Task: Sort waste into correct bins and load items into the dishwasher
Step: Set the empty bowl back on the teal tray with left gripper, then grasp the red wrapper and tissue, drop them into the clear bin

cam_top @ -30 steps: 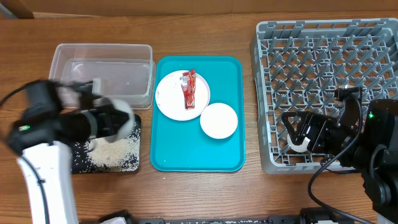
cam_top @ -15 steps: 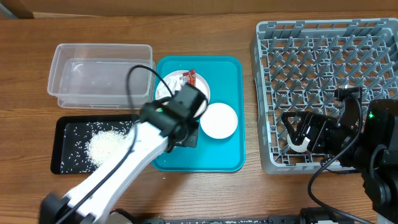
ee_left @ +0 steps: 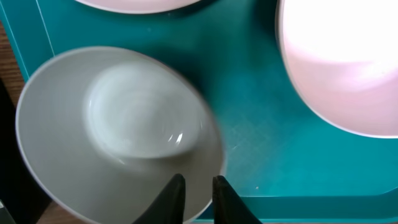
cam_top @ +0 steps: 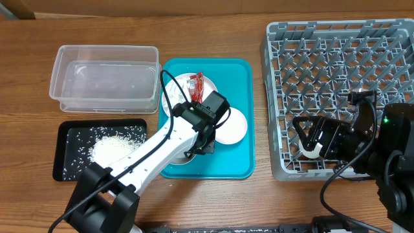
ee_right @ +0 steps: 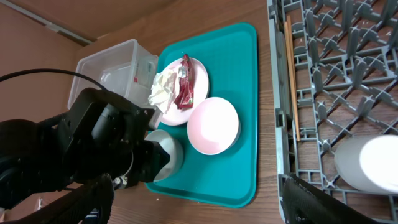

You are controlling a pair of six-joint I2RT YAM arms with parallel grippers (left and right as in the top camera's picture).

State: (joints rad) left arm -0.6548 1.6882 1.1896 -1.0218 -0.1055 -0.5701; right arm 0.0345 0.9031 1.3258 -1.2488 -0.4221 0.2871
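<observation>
**One eye overhead, two at the wrists**

The overhead camera looks straight down on the table [cam_top: 259, 200] from well off, taking in bin [cam_top: 103, 77], tray [cam_top: 239, 162] and rack [cam_top: 336, 45] together. The left wrist camera faces down from very close. A patch of tray [ee_left: 261, 162], a bowl [ee_left: 118, 130] and part of a dish [ee_left: 348, 62] fill it, with its own fingers [ee_left: 173, 199] at the lower edge. The right wrist camera sits over the rack [ee_right: 336, 74], tilted, looking across at the tray [ee_right: 239, 180] from farther back. All three views share the tray, and both wrist views share the bowl and dish.
</observation>
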